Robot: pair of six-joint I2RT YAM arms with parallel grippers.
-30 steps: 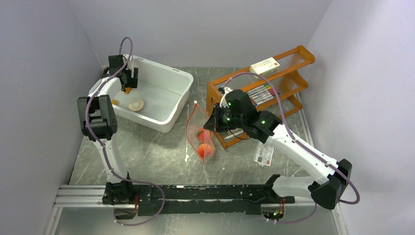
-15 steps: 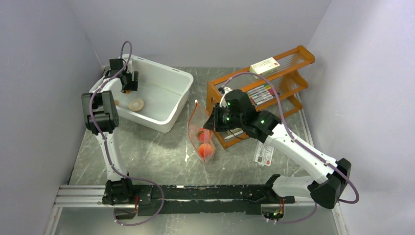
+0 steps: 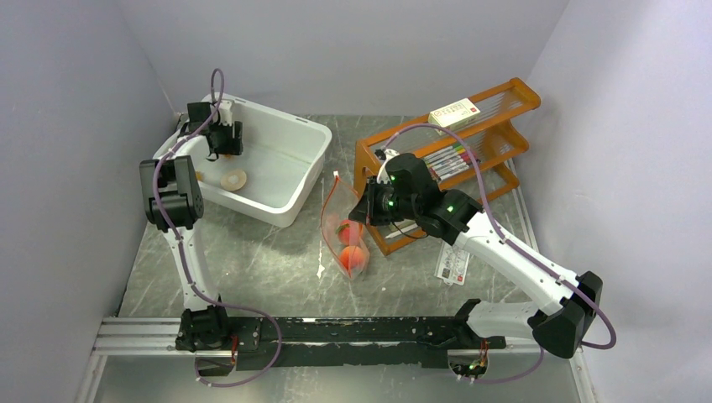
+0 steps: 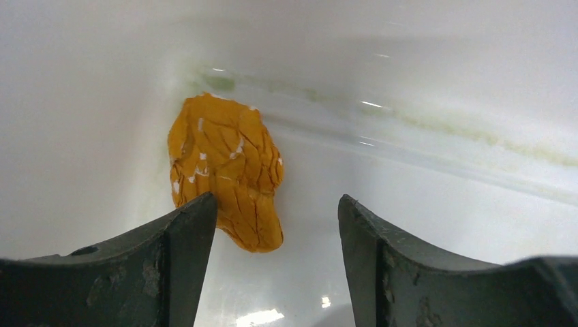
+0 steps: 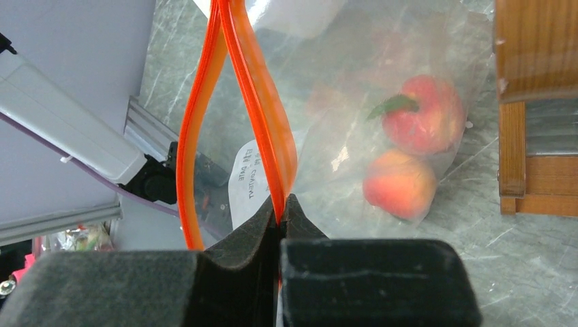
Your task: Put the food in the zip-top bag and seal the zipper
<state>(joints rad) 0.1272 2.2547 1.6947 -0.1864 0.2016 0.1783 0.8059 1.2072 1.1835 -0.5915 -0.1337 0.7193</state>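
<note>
Orange-red plastic, the zipper (image 5: 255, 102), is pinched between the pressed-together fingers of the right gripper (image 5: 281, 212). It holds the zip-top bag (image 3: 342, 231) up by one lip, so the mouth gapes. A reddish peach (image 5: 422, 116) and a paler peach (image 5: 399, 184) already lie at the bag's bottom. The bag rests on the table between the white tub (image 3: 311, 164) and the orange wooden rack (image 3: 504, 105).

The task looks partly done: as I read it, food is left in the tub to bring over, and the zipper is not yet sealed.

At far left, the left gripper (image 4: 276, 211) hangs inside the tub with its fingers spread, holding nothing. A wrinkled orange fruit piece (image 4: 228, 170) lies on the tub floor by the wall. It sits just beyond the fingertips, toward the left finger and partly hidden behind it. A pale round piece (image 3: 233, 179) lies nearer in the tub, apart from the gripper.
</note>
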